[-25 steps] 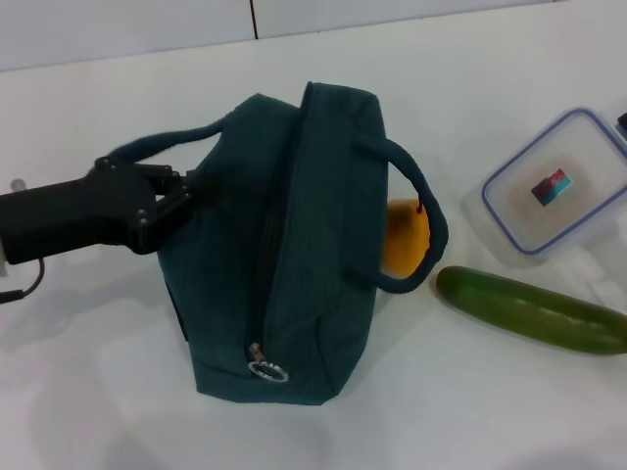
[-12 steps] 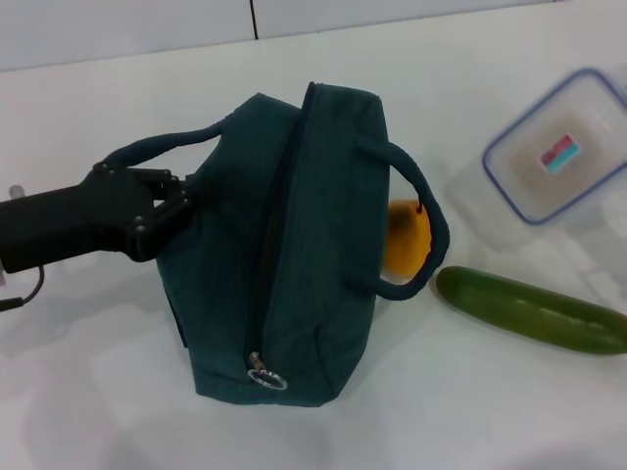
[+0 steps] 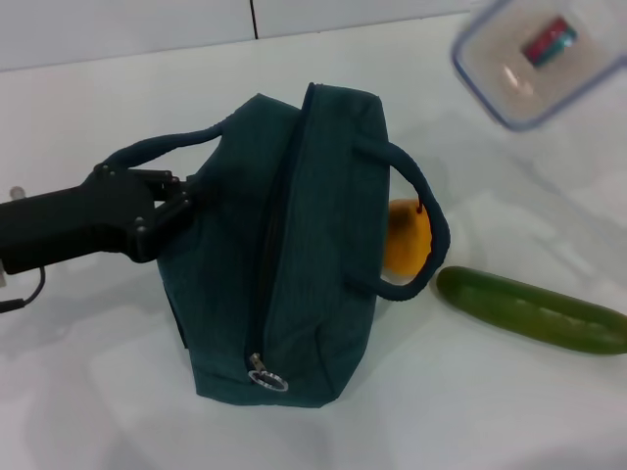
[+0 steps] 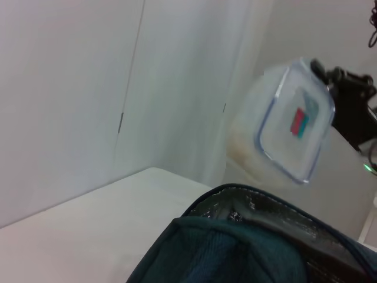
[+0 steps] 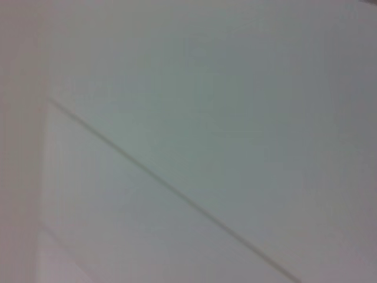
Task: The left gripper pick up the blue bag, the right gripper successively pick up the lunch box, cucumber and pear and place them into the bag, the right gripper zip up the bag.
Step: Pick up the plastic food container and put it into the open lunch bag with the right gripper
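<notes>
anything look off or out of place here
The lunch box is off the table, tilted in the air beyond the blue bag, with the right gripper at its edge. The left gripper is at the bag's side.
</notes>
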Robot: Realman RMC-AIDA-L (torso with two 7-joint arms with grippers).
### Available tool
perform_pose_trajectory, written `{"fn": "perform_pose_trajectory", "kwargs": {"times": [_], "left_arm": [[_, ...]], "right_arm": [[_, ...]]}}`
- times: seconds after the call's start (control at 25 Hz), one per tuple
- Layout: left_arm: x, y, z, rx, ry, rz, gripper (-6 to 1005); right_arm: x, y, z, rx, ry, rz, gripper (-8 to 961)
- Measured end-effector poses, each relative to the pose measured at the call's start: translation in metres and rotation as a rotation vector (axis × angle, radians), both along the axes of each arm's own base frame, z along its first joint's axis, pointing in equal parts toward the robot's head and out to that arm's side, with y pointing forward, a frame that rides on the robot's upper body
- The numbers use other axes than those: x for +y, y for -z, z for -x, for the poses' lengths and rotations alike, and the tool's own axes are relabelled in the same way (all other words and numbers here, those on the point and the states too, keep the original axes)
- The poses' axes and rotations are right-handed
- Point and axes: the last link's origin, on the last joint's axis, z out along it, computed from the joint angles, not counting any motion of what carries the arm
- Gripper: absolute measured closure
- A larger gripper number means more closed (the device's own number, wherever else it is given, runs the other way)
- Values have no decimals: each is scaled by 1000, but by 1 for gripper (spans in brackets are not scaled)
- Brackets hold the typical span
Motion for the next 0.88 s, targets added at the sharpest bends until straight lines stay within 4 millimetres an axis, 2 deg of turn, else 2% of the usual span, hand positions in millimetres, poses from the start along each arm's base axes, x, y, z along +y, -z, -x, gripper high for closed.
{"fn": "perform_pose_trajectory", "kwargs": {"times": [0.28, 0.48, 0.68, 0.72, 0.88], "left_arm": [[-1, -2, -6, -33, 23, 5, 946], [-1, -2, -7, -37, 26, 5, 946], [0, -1, -8, -39, 24, 10, 946], [0, -1, -8, -39, 24, 10, 946], [2, 2, -11, -43, 27, 20, 946]], "right_arm": [[38, 0, 51, 7, -170, 39, 855], [62, 7, 93, -9, -289, 105, 855], [73, 21, 121, -42, -360, 179, 855], [72, 30, 130, -51, -387, 214, 855], [68, 44, 138, -63, -422, 261, 854]]}}
